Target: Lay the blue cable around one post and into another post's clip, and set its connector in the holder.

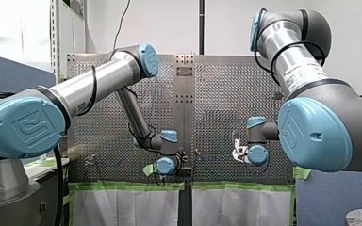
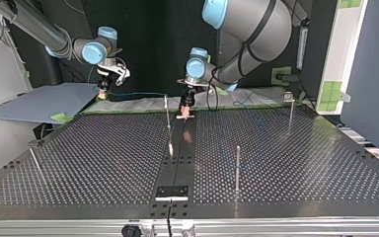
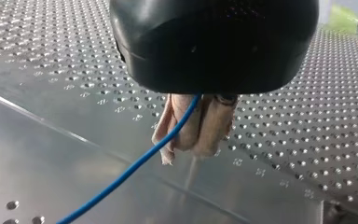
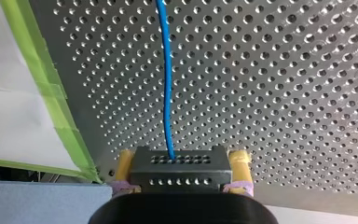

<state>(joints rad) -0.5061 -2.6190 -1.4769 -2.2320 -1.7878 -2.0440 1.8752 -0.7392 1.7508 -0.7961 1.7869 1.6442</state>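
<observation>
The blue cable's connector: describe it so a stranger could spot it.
Near the green-taped edge of the perforated table, find my right gripper. The connector is the black block clamped between its yellow pads. Unlike the gripper's smooth black body, it has two rows of small holes, and the blue cable runs out of it.

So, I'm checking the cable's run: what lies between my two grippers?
In the top view, the blue cable stretches from my right gripper toward my left gripper, passing a thin metal post that stands between them.
</observation>
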